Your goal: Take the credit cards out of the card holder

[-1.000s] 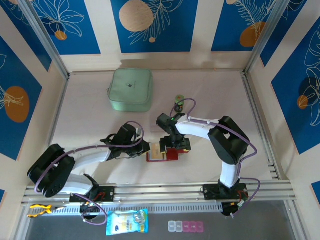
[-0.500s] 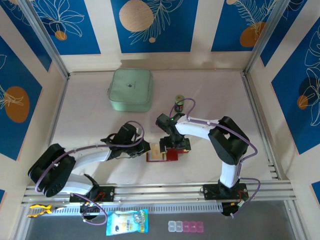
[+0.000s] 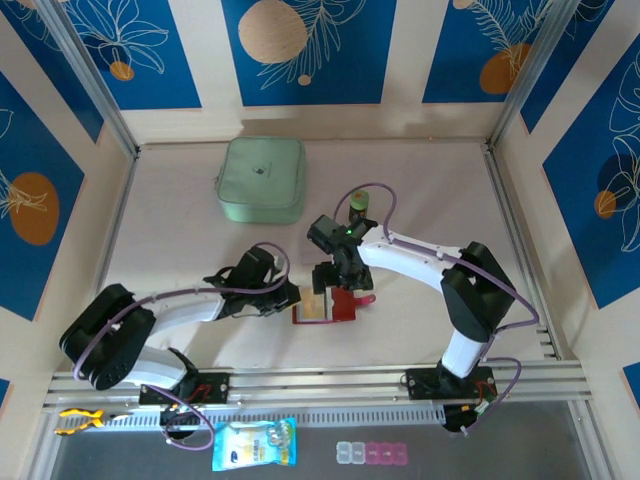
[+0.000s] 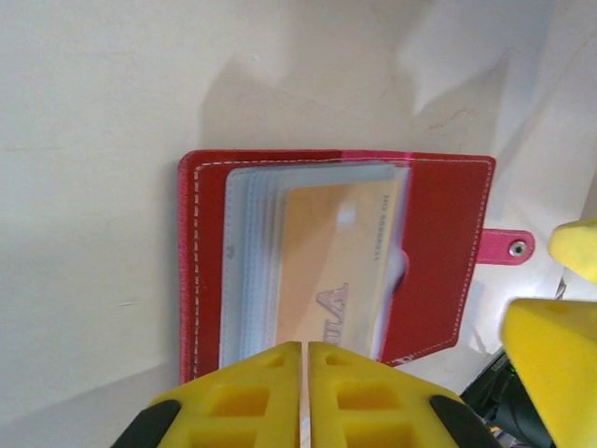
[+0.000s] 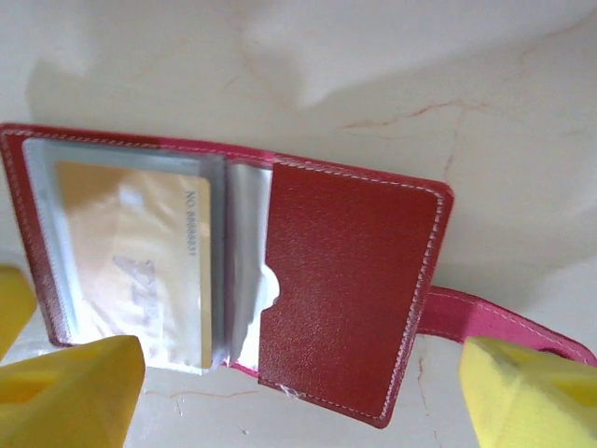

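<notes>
Since a second ago the right arm has swung its elbow outward and carried its wrist a little toward the far side, while the card holder (image 3: 343,307) lies where it did, open on the pale table (image 3: 180,240) between the two arms, near the front edge. Its red flap is folded open to the right arm's side, with the strap tab (image 5: 504,317) trailing off flat. A stack of clear pockets (image 4: 247,271) lies on the other half, and an orange-tan credit card (image 4: 336,261) sits inside the top pocket, not yet drawn out. No other card can be made out.

The left gripper (image 4: 306,373) has its yellow fingers pressed together over the near edge of the holder. Whether they pinch a pocket leaf or only bear down on it cannot be told. The right gripper (image 5: 298,392) hangs above the holder with its fingers wide apart, one on each side, holding nothing.

The likely trouble is a grip on the wrong layer. Closing from this stance would probably catch the flap or the whole holder, not the card. The pockets are thin and stacked, so a finger aimed at the card's edge could take a leaf with it. If the left gripper's hold is only a press, pulling the card might drag the holder across the table.

A mint-green case (image 3: 262,178) and a small jar (image 3: 360,200) stand well apart, farther back.
</notes>
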